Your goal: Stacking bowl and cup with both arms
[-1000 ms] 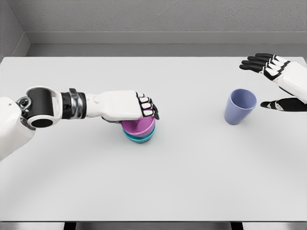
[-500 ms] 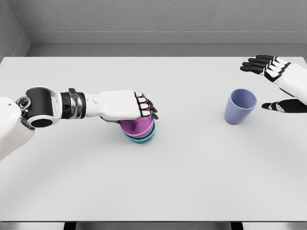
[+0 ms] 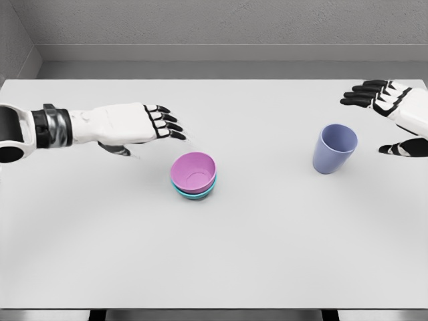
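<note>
The left hand (image 3: 134, 124) has lifted off the round pink bowl (image 3: 193, 172) and drawn back toward the worktop's (image 3: 267, 254) left edge, fingers loosely spread and empty. That bowl sits nested in a teal bowl (image 3: 195, 194) mid-worktop. The tapered lavender cup (image 3: 334, 148) waits unstacked near the right edge, beside the open, empty right hand (image 3: 394, 120).

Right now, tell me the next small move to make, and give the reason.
Probably bring the right hand in to close around the blue cup. The pink bowl already sits nested in the teal bowl, and the left hand is open, clear of them. The cup stands alone, upright, just left of the right hand's open fingers.
</note>
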{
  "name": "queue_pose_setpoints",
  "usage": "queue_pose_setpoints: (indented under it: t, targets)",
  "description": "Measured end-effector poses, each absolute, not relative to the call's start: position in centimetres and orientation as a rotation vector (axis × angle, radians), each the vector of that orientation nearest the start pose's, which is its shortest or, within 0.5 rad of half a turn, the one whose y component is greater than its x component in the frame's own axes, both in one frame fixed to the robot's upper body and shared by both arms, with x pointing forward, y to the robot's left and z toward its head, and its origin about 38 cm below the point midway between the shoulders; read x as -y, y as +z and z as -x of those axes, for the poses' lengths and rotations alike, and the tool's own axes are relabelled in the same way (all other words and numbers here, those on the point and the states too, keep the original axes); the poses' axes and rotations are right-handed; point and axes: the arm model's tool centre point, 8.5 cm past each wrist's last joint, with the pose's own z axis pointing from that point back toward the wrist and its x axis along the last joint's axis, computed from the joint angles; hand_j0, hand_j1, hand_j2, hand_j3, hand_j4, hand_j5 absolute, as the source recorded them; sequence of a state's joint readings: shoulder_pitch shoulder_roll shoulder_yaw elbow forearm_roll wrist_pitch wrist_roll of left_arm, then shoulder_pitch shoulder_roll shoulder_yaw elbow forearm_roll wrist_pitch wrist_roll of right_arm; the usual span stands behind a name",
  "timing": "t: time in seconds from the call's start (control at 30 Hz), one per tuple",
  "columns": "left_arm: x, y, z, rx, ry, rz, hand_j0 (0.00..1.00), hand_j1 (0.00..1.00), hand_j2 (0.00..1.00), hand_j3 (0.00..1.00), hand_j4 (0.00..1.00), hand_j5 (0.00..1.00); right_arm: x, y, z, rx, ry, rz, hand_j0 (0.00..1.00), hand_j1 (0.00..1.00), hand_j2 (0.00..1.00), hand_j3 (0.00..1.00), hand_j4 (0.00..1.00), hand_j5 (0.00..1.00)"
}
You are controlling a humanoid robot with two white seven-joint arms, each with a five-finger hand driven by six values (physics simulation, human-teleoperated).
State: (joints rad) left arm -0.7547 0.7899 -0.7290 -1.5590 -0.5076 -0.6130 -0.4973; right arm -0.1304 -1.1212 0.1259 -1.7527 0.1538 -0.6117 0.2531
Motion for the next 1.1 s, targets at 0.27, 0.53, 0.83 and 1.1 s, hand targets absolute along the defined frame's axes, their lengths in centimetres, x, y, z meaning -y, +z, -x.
queue_pose_setpoints:
  t: [0.27, 0.53, 0.83, 1.1]
  targets:
    - [-32.2, 24.4, -44.3, -1.956, 3.051, 0.696, 1.0, 1.0, 1.0, 1.0, 1.0, 1.0, 37.7, 30.4, -35.3, 1.513, 2.0, 0.513, 1.0, 1.0, 1.0, 1.0, 1.0, 1.0]
    - [-35.4, 23.7, -44.9, -1.973, 3.138, 0.766, 1.0, 1.0, 1.0, 1.0, 1.0, 1.0, 37.2, 32.5, -36.8, 1.536, 1.99, 0.566, 1.0, 1.0, 1.0, 1.0, 1.0, 1.0]
    - [-36.7, 23.4, -45.0, -1.976, 3.175, 0.789, 1.0, 1.0, 1.0, 1.0, 1.0, 1.0, 32.7, 29.1, -39.3, 1.49, 1.994, 0.4, 1.0, 1.0, 1.0, 1.0, 1.0, 1.0]
    - [-36.5, 23.3, -45.0, -1.973, 3.177, 0.782, 1.0, 1.0, 1.0, 1.0, 1.0, 1.0, 34.1, 26.8, -40.7, 1.391, 1.866, 0.359, 1.0, 1.0, 1.0, 1.0, 1.0, 1.0]
